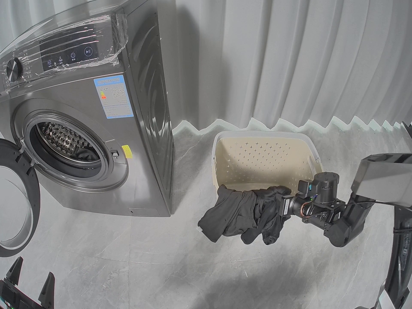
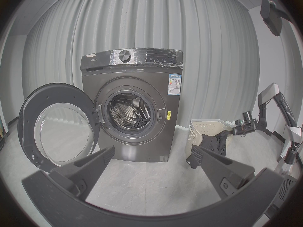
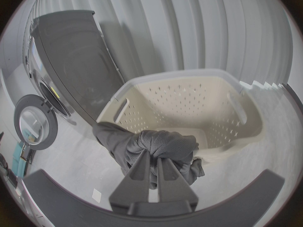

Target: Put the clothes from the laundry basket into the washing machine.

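1. While my right gripper (image 3: pixel 153 156) is clamped tight on a dark garment (image 1: pixel 240 215), its two fingers sit nearly together with a bunched fold of cloth pinched between them.
2. That garment hangs from my grip in loose folds at the near corner of the laundry basket (image 1: pixel 266 134), on the side toward the washing machine (image 1: pixel 141 108). Most of the cloth is outside the basket and clear of the floor (image 1: pixel 150 258). I cannot tell whether it touches the rim.
3. My right wrist view looks into the cream basket, and I see bare perforated walls and bottom behind the cloth I hold.
4. My left gripper (image 2: pixel 151 155) has its fingers spread wide apart with nothing between them. It is well above the floor, in front of the machine and well apart from the basket.
5. On the floor beside the basket stands the washing machine, with its round door (image 1: pixel 34 198) swung fully open to my left.
6. Inside the drum (image 1: pixel 64 142) lies a dark piece of cloth (image 2: pixel 142 122), low by the opening.
7. Behind the machine and basket hangs a pale pleated curtain (image 1: pixel 279 43).
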`<state>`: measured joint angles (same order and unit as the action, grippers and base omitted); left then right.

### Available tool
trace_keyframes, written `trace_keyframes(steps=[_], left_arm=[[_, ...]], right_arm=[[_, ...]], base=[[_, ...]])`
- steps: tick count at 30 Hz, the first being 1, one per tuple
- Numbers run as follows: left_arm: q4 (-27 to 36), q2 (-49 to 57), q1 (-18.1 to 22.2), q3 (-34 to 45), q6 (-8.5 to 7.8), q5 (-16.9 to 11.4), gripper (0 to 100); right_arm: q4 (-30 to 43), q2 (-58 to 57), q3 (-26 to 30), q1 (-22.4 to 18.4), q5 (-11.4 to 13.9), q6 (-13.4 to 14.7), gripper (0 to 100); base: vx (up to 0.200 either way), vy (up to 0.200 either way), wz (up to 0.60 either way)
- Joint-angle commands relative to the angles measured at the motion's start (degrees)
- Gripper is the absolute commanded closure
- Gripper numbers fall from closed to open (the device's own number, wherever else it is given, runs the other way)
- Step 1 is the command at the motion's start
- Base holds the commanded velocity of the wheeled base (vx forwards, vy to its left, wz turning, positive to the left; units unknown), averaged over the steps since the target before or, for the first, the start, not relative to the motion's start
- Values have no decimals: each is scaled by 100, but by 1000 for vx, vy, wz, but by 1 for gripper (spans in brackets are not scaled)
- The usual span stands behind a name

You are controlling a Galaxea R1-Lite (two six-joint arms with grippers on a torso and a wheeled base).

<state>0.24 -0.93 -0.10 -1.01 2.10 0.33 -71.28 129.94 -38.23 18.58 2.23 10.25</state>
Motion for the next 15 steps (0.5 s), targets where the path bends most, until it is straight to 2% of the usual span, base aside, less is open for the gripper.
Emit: trace_keyframes(steps=[1,4,10,15], left_arm=[[2,93,1,92,1,2,0],[2,93,1,92,1,2,0],[2,93,1,92,1,2,0],[2,93,1,92,1,2,0]], right_arm=[[35,-1419,624,23,93,47,100],[-9,-1814,896,23,120,56,100],[-44,-2175,940,49,120,73,100],[-44,-2781,931,322,32,82,100]], base=[[0,0,0],[0,0,0],[0,0,0],[0,0,0]])
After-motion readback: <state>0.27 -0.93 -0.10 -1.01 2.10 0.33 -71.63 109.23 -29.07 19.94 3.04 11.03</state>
